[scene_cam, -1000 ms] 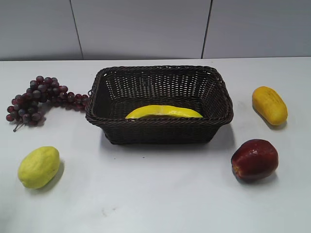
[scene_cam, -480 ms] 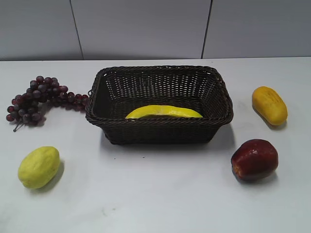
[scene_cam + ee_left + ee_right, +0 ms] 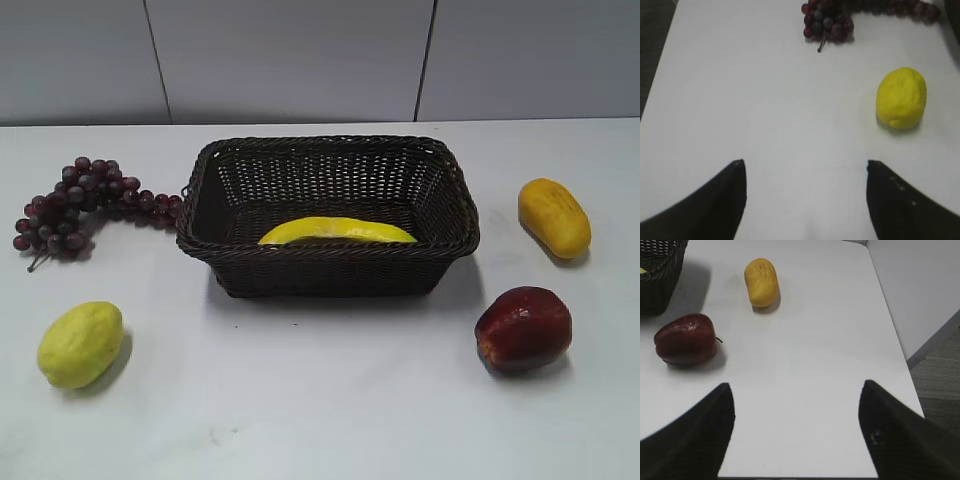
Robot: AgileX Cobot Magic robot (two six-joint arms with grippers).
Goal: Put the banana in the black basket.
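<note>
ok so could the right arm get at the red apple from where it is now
Probably yes. The right gripper is open and empty over bare table, and the red apple lies ahead to its left with nothing between; the black basket sits farther back.

A white table [image 3: 320, 400] fills the scene, its far edge meeting a grey panelled wall [image 3: 290, 60] with dark vertical seams. Grey carpeted floor [image 3: 940, 375] shows beyond the table's right edge.
</note>
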